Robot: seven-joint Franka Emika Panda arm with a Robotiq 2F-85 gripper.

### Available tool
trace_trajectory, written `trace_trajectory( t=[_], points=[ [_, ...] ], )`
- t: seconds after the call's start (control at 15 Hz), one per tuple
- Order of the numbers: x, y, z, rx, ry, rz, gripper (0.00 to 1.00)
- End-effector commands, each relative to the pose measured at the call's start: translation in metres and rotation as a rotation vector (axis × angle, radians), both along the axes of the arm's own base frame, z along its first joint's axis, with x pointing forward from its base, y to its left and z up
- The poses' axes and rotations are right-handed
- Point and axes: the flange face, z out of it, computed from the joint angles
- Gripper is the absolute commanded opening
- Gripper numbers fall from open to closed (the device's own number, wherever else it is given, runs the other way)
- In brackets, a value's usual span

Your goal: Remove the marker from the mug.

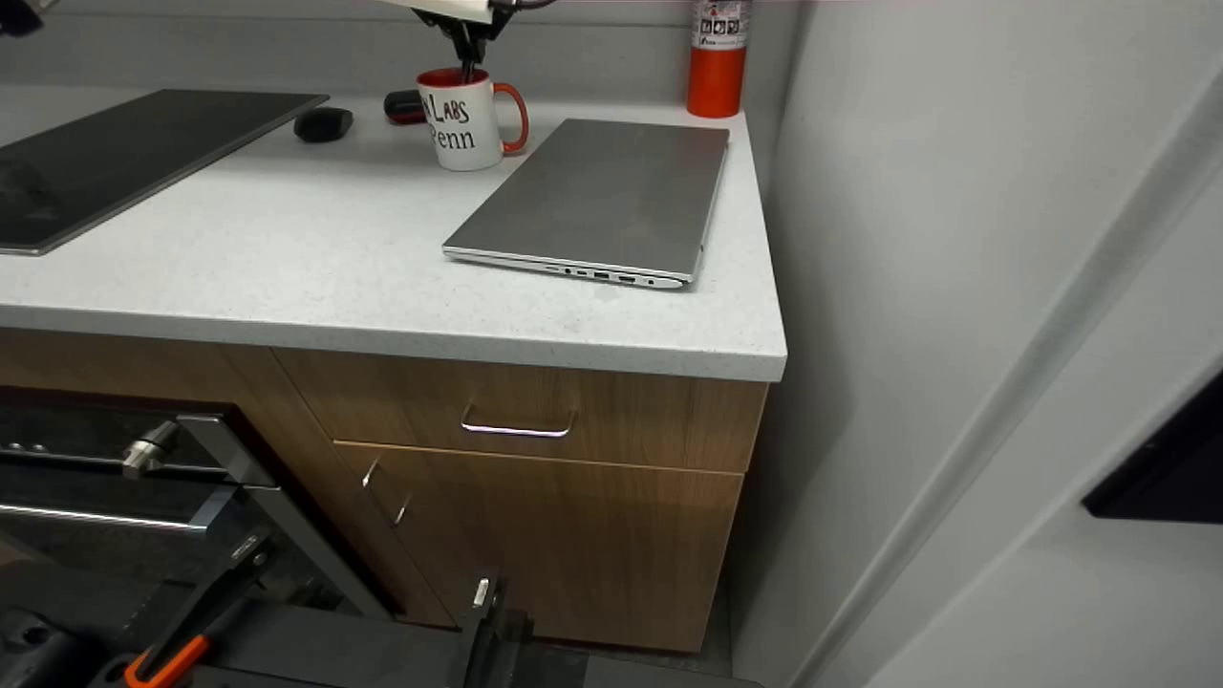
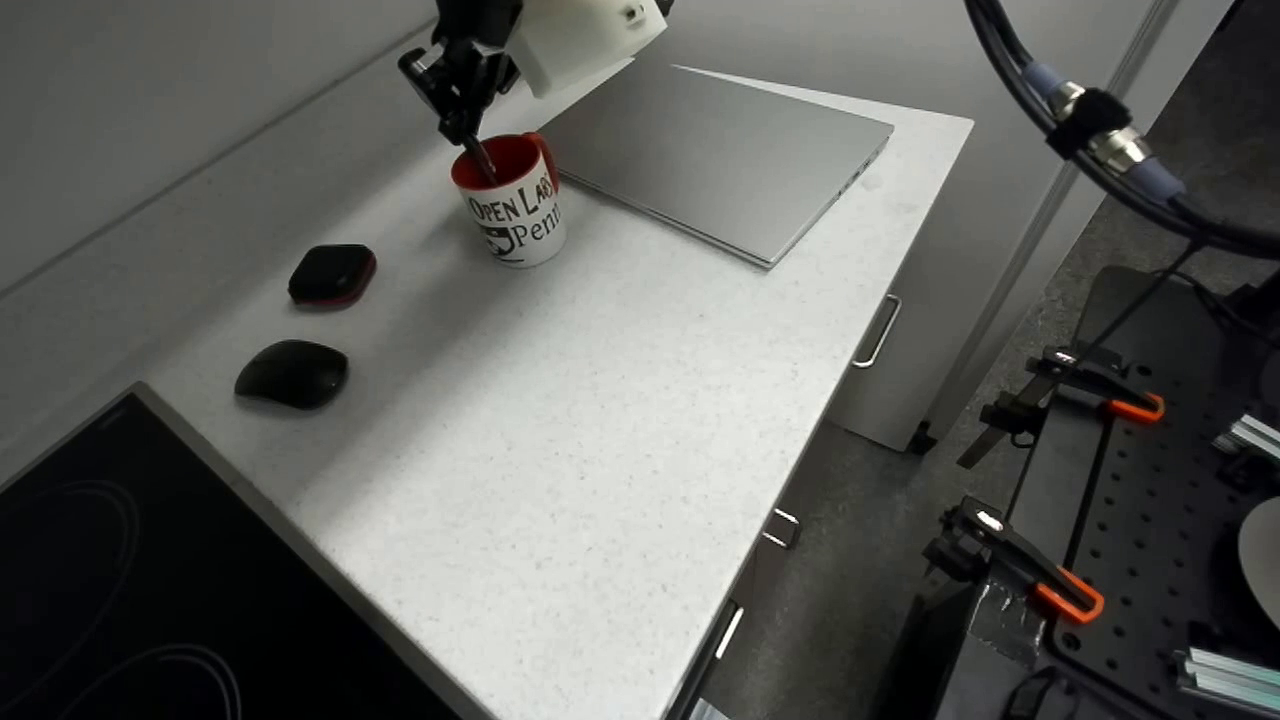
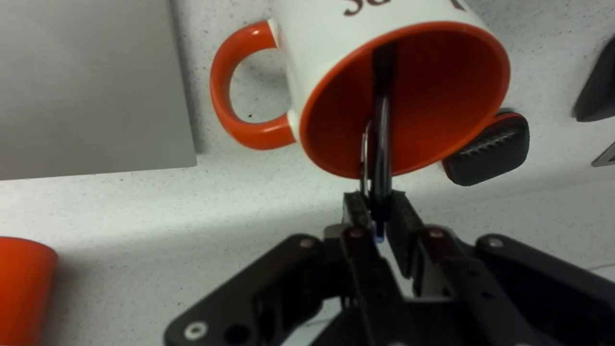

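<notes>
- Pinching the marker (image 3: pixel 383 144) near its upper end, the gripper (image 3: pixel 377 202) had both pads (image 3: pixel 356 206) closed against it, as the wrist view showed; the marker's lower part was inside the mug (image 2: pixel 520 225), not yet lifted out.
- Held so near its end, something that thin could, I thought, twist or slide back down if the pads lost their hold.
- The mug stood upright on the counter (image 1: pixel 382 229), and the marker slanted into it. A sideways pull, I judged, might catch inside and topple the mug.
- In an exterior view the handle (image 2: pixel 549 165) overlapped the laptop (image 2: pixel 710 150); the wrist view showed a strip of counter between them.
- Farthest off, the red canister (image 1: pixel 717 81) had its white label (image 1: pixel 720 24) visible in an exterior view; the wrist view caught only plain red.
</notes>
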Motion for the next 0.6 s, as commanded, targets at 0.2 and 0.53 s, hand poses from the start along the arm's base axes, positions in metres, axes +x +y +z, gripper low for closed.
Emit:
trace_trajectory(
  t=[0.2,0.53],
  points=[
    [0.0,-0.009,0.012,0.008,-0.052,-0.026,0.04],
    [-0.017,-0.015,0.058,0.025,-0.135,-0.051,0.04]
  ],
)
